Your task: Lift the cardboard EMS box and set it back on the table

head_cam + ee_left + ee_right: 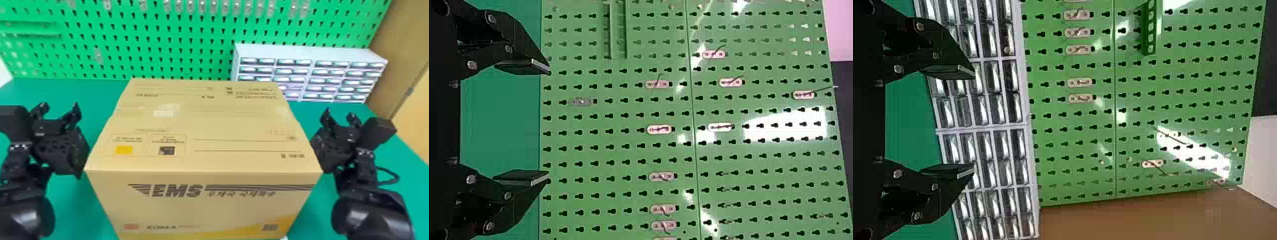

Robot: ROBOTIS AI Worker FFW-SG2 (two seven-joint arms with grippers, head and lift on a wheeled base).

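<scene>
"What do we see at the left?"

"We see the left gripper (59, 105) beside the box's left side, its two fingers wide apart with nothing between them. Whether its body touches the cardboard, we can't tell."

"And behind it?"

"At the far side we have a green pegboard (127, 38) with small fittings on it, standing beyond the green table (99, 91)."

"Where do we find the cardboard EMS box (204, 204)?"

"In the middle, between the grippers, upright, its taped top facing up. We can't make out whether its base rests on the table."

"Further right?"

"Far right, we spot a pale drawer cabinet (306, 52) in front of the pegboard. Nearer to us, the right gripper (339, 112) is by the box's right side, its fingers spread and empty too."
</scene>
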